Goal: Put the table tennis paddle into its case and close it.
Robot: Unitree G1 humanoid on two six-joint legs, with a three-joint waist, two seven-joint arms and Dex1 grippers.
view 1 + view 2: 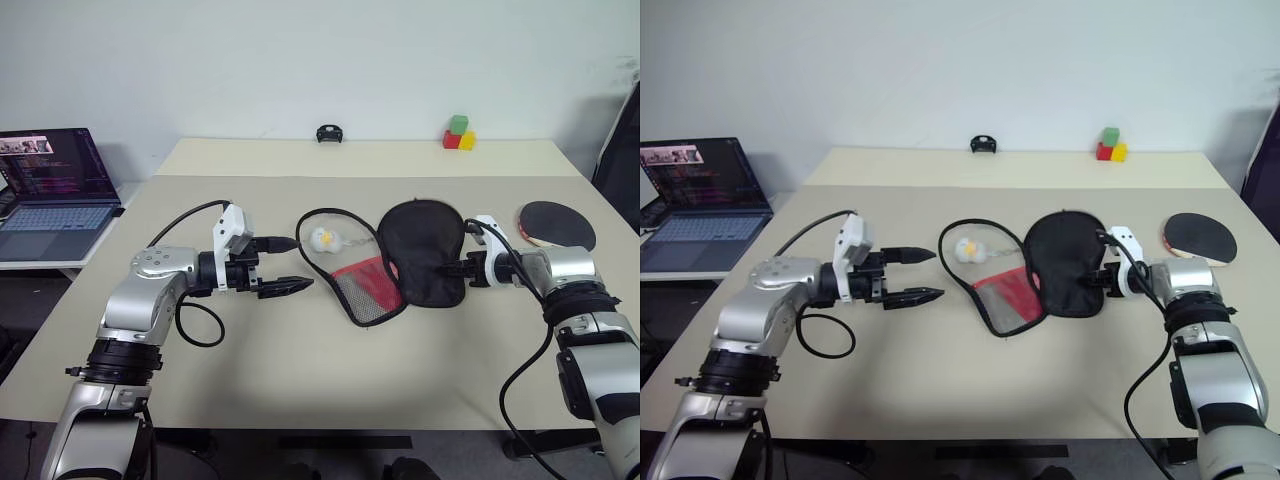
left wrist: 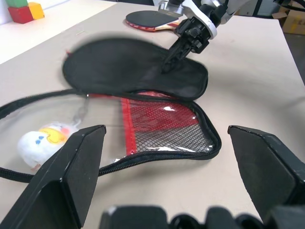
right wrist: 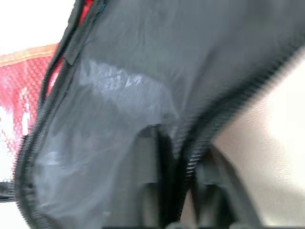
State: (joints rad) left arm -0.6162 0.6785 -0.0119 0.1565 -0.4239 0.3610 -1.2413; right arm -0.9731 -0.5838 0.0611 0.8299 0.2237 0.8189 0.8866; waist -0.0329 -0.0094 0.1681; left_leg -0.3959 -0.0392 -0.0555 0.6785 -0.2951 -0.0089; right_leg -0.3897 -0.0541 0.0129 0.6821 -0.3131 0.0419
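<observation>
The case lies unzipped in the middle of the table. Its black flap is folded out to the right, and its red and mesh half lies to the left. A white-yellow ball charm sits inside the zipper loop. The table tennis paddle lies flat, black face up, at the table's right edge, outside the case. My right gripper is at the flap's right rim, and the zipper edge runs right in front of it. To the left of the case, my left gripper hangs open and empty, pointing at it.
An open laptop stands on a side table to the left. Red, green and yellow blocks and a small black object sit along the back of the table. A black cable loops beside my left forearm.
</observation>
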